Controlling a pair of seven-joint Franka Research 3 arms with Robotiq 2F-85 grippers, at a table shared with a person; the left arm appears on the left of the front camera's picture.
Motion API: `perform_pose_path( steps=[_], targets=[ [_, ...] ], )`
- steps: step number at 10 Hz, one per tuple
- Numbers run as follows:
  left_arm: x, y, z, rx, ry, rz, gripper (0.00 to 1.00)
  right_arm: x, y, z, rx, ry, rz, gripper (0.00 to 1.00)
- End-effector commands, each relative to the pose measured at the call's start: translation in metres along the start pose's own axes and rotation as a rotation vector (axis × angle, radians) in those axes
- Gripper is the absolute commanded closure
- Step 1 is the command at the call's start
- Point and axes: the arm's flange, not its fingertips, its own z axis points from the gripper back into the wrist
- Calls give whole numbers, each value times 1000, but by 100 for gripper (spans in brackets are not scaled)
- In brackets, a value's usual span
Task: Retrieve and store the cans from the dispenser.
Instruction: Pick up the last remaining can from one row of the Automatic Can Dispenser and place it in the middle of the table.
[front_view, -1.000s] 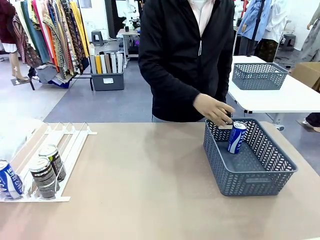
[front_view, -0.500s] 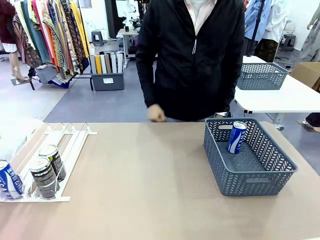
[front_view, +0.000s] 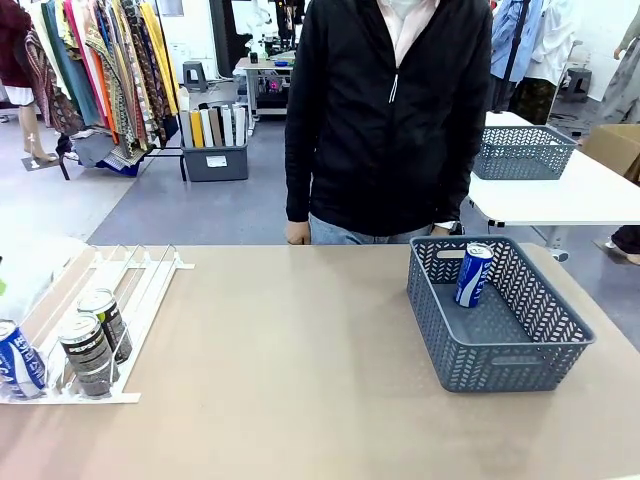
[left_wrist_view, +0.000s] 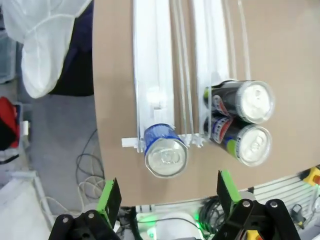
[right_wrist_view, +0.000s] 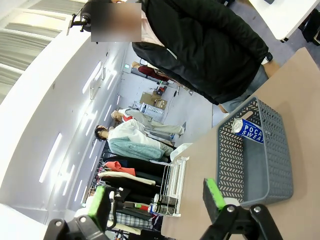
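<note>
Left gripper (left_wrist_view: 167, 194) hangs wide open over the low end of the dispenser (left_wrist_view: 150, 75). Nothing sits between its green pads (left_wrist_view: 108, 196), and it looks straight down on the silver top of a blue can (left_wrist_view: 165, 156). That can stands at the very end of its lane, alone in it. One lane over, two dark cans (left_wrist_view: 252, 102) stand touching, one behind the other, close beside the blue can. Right gripper (right_wrist_view: 156, 197) is open too and empty, with the basket (right_wrist_view: 227, 160) ahead of it. A second blue can (front_view: 473, 274) stands near the basket's far wall. A person (front_view: 390, 120) stands at the far edge of the table (front_view: 300, 350).

So the pick looks to be the blue can, and the approach is the whole game. The can sits about on the mid-line between the pads, so I'd come straight down. Pads should land on the can's round wall, below the rim. One goes outside the lane and one into the gap toward the dark cans. That gap looks tight, so a drifting finger could knock the near dark can or catch a rail. Close firmly but not hard, because a thin can dents and a smooth one slips. Lift clear of the lane's end before any sideways travel, since the basket is well apart, across the table.
</note>
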Motion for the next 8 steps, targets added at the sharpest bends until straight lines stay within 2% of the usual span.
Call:
perform_pose_path(
  steps=[1,2,8],
  targets=[
    [3,-7,-27,82,21,44,0,2,1,-2,20,-12,25,0],
    [3,-10,-38,56,39,41,0,2,1,-2,20,-12,25,0],
    [-8,-8,-89,95,192,41,0,2,1,-2,20,-12,25,0]
  ],
)
